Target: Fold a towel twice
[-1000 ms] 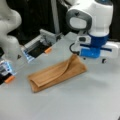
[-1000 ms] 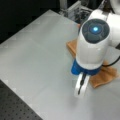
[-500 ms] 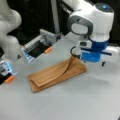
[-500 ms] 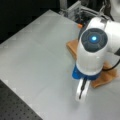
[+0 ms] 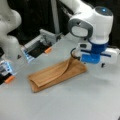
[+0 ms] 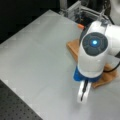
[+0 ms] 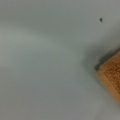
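The orange-brown towel lies on the grey table as a long strip, folded once. Its right end curls up off the table beside my gripper, which is open under the blue wrist block and holds nothing. The fingers themselves show below the wrist. In a front view from above, my arm covers most of the towel, so only its ends stick out. A thick folded corner of the towel lies on the bare table at the right of the wrist view.
A second white arm stands at a front view's left. Beside it is a metal frame with orange tabs. A black perforated board borders the table's lower left edge.
My arm has come down a little, with the raised edge still up. The rest of the towel has stayed put.
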